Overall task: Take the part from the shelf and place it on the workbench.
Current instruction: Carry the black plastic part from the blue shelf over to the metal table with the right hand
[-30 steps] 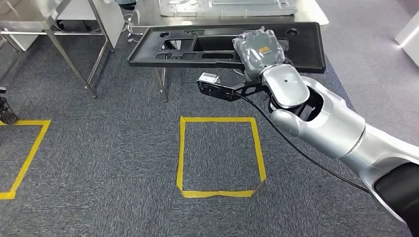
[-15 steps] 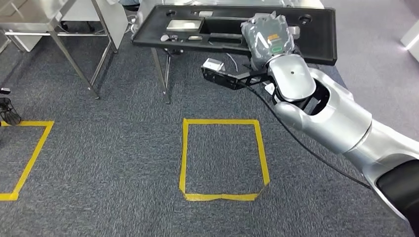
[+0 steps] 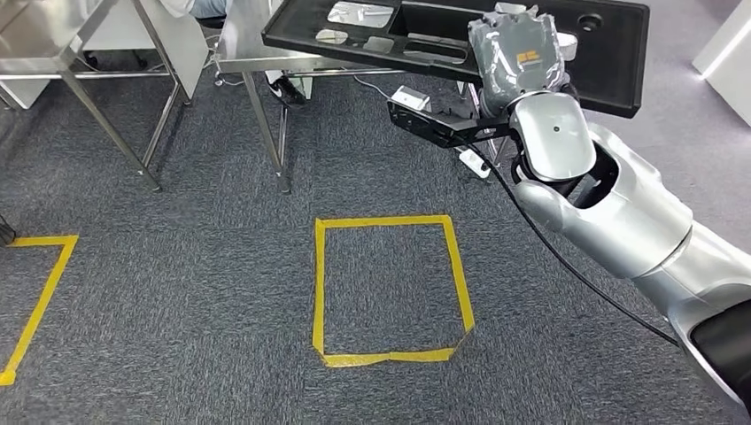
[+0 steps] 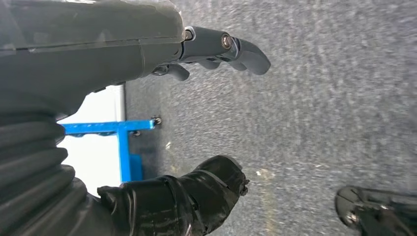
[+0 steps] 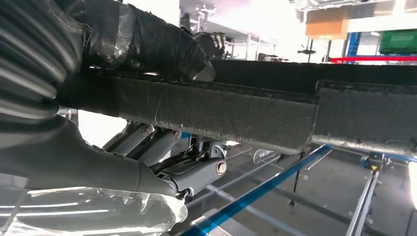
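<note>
Aloft at the one o'clock corner of the head view, the right hand, sheathed in clear plastic over grey, grips the near edge of the long black part, a flat panel with cut-out openings held level above the carpet. Seen from the right wrist, the thumb lies over the part's felt-lined edge while the fingers clamp it from the opposite face. A metal-legged workbench stands at twelve o'clock, partly behind the part. A square of yellow tape marks the floor at six o'clock. Seen from the left wrist, the left hand hangs over the carpet holding nothing, thumb and fingers apart.
</note>
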Robot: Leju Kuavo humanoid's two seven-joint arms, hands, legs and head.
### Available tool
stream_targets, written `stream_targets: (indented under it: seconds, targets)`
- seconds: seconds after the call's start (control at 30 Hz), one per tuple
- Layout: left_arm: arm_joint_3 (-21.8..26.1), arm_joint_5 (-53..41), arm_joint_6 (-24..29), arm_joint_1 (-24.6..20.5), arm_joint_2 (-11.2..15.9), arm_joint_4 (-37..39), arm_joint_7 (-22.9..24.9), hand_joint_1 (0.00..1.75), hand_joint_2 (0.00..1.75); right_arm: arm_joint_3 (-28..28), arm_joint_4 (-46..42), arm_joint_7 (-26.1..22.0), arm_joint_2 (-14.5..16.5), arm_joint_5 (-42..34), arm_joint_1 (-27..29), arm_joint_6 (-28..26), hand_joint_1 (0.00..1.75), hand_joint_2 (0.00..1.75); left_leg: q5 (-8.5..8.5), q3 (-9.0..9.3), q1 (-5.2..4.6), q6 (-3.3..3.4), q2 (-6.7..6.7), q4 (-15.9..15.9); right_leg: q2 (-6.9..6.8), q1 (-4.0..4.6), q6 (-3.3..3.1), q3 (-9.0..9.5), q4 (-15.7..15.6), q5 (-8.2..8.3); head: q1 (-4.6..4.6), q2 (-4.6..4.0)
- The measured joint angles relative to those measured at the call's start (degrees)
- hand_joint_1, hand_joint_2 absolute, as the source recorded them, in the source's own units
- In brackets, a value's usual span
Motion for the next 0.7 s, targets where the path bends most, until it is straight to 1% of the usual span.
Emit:
stream_targets:
  seconds: [0.07, 0.1, 0.13, 0.17, 0.2, 0.23, 0.27, 0.3, 0.33, 0.37, 0.4, 0.43, 0.47, 0.53, 0.6, 0.63, 0.67, 0.7]
  targets:
    - [-0.08, -0.05, -0.01, -0.15, -0.08, 0.00, 0.01, 0.00, 1.75, -0.02, -0.28, 0.00, -0.36, 0.15, 0.10, 0.33, 1.75, 1.75, 0.10, 0.35, 0.06, 0.57, 0.09, -0.50, -0.04, -0.09, 0.63, 0.00, 0.01, -0.19, 0.02, 0.00]
    - [-0.13, -0.06, -0.02, -0.18, -0.14, 0.00, 0.02, 0.00, 1.75, -0.05, -0.42, 0.00, -0.52, 0.19, 0.12, 0.39, 1.75, 1.75, 0.16, 0.64, 0.16, 0.89, 0.16, -0.80, -0.48, -0.08, 0.88, -0.21, 0.62, -0.65, 0.09, 0.00]
    - [-0.17, -0.06, -0.03, -0.20, -0.19, 0.00, 0.03, 0.00, 1.75, -0.09, -0.56, 0.00, -0.67, 0.26, 0.08, 0.43, 1.75, 1.75, 0.23, 0.94, 0.28, 1.22, 0.24, -1.10, -1.06, -0.04, 1.08, -0.95, 2.29, -1.63, 0.18, 0.00]
    - [-0.20, -0.06, -0.07, -0.18, -0.22, 0.00, 0.05, 0.00, 1.75, -0.16, -0.70, 0.01, -0.78, 0.35, 0.07, 0.46, 1.75, 1.75, 0.21, 1.18, 0.33, 1.50, 0.31, -1.26, -1.71, -0.07, 1.21, -2.36, 5.24, -3.10, 0.25, 0.00]
    - [-0.21, -0.05, -0.16, -0.16, -0.22, 0.00, 0.08, 0.00, 1.75, -0.20, -0.81, 0.00, -0.86, 0.45, 0.09, 0.56, 1.75, 1.75, 0.09, 1.28, 0.31, 1.73, 0.34, -1.28, -2.21, -0.02, 1.32, -4.30, 9.06, -4.77, 0.35, 0.00]
    - [-0.22, -0.01, -0.26, -0.14, -0.22, 0.00, 0.13, 0.00, 1.75, -0.24, -0.86, 0.01, -0.95, 0.56, 0.21, 0.68, 1.75, 1.75, -0.02, 1.31, 0.30, 1.90, 0.36, -1.24, -2.41, -0.06, 1.42, -6.40, 12.89, -6.14, 0.38, 0.00]
    - [-0.22, 0.03, -0.38, -0.12, -0.22, 0.00, 0.22, 0.00, 1.75, -0.26, -0.88, 0.00, -1.05, 0.65, 0.41, 0.81, 1.75, 1.75, -0.14, 1.35, 0.30, 1.96, 0.37, -1.19, -2.50, -0.13, 1.51, -8.00, 15.52, -6.68, 0.39, 0.00]
    - [-0.23, 0.08, -0.49, -0.11, -0.22, 0.00, 0.33, 0.00, 1.75, -0.26, -0.89, -0.01, -1.12, 0.73, 0.58, 0.93, 1.75, 1.75, -0.28, 1.41, 0.30, 1.94, 0.36, -1.12, -2.54, -0.23, 1.56, -8.64, 16.12, -6.16, 0.40, 0.00]
    - [-0.23, 0.12, -0.56, -0.09, -0.22, 0.00, 0.43, 0.00, 1.75, -0.28, -0.92, -0.03, -1.16, 0.83, 0.68, 0.99, 1.75, 1.75, -0.47, 1.50, 0.31, 1.84, 0.34, -0.98, -2.60, -0.37, 1.59, -8.07, 14.33, -4.58, 0.39, 0.00]
    - [-0.23, 0.14, -0.66, -0.08, -0.22, 0.00, 0.51, 0.00, 1.75, -0.33, -0.94, -0.06, -1.19, 0.93, 0.69, 1.02, 1.75, 1.75, -0.75, 1.61, 0.34, 1.66, 0.31, -0.72, -2.72, -0.50, 1.61, -6.51, 10.75, -2.38, 0.39, 0.00]
    - [-0.23, 0.18, -0.76, -0.05, -0.21, 0.00, 0.56, 0.00, 1.75, -0.40, -0.97, -0.09, -1.19, 1.03, 0.67, 1.02, 1.75, 1.75, -1.10, 1.63, 0.30, 1.38, 0.27, -0.41, -2.86, -0.54, 1.61, -4.68, 6.96, -0.78, 0.38, 0.00]
    - [-0.23, 0.24, -0.84, -0.07, -0.20, 0.00, 0.58, 0.00, 1.75, -0.47, -1.00, -0.13, -1.18, 1.12, 0.62, 1.01, 1.75, 1.75, -1.43, 1.57, 0.23, 1.06, 0.24, -0.01, -2.92, -0.51, 1.50, -3.15, 3.80, 0.34, 0.39, 0.01]
    - [-0.23, 0.29, -0.89, -0.08, -0.18, 0.00, 0.60, 0.00, 1.75, -0.52, -1.02, -0.18, -1.16, 1.19, 0.61, 1.01, 1.75, 1.75, -1.66, 1.48, 0.14, 0.74, 0.22, 0.25, -2.97, -0.41, 1.32, -2.26, 2.00, 0.71, 0.41, 0.01]
    - [-0.23, 0.43, -0.87, -0.08, -0.17, 0.00, 0.61, 0.00, 1.75, -0.55, -1.05, -0.26, -1.14, 1.30, 0.69, 1.01, 1.75, 1.75, -1.82, 1.41, 0.05, 0.21, 0.21, 0.30, -2.84, -0.15, 0.71, -2.02, 1.40, 0.47, 0.43, 0.01]
    - [-0.23, 0.57, -0.88, -0.03, -0.20, 0.00, 0.61, 0.00, 1.75, -0.56, -1.05, -0.35, -1.14, 1.47, 0.76, 0.99, 1.75, 1.75, -2.32, 1.23, 0.20, -0.31, 0.24, 0.67, -2.81, -0.20, 0.03, -1.76, 1.20, 0.43, 0.39, 0.00]
    - [-0.23, 0.66, -0.90, -0.03, -0.20, 0.00, 0.61, 0.00, 1.75, -0.58, -1.04, -0.42, -1.08, 1.60, 0.74, 0.97, 1.75, 1.75, -3.10, 0.69, 0.27, -0.57, 0.25, 2.00, -2.80, -0.27, -0.32, -1.54, 1.07, 0.38, 0.38, 0.00]
    - [-0.23, 0.71, -0.94, -0.03, -0.20, 0.00, 0.61, 0.00, 1.75, -0.60, -1.01, -0.51, -0.94, 1.73, 0.74, 0.93, 1.75, 1.75, -4.36, -0.50, 0.33, -0.79, 0.25, 4.51, -2.81, -0.31, -0.62, -1.30, 0.99, 0.28, 0.34, 0.00]
    - [-0.23, 0.76, -0.98, -0.04, -0.19, 0.00, 0.60, 0.00, 1.75, -0.61, -0.95, -0.62, -0.75, 1.84, 0.77, 0.91, 1.75, 1.75, -5.86, -2.21, 0.35, -0.94, 0.25, 8.07, -2.79, -0.24, -0.86, -1.14, 0.98, 0.14, 0.33, 0.00]
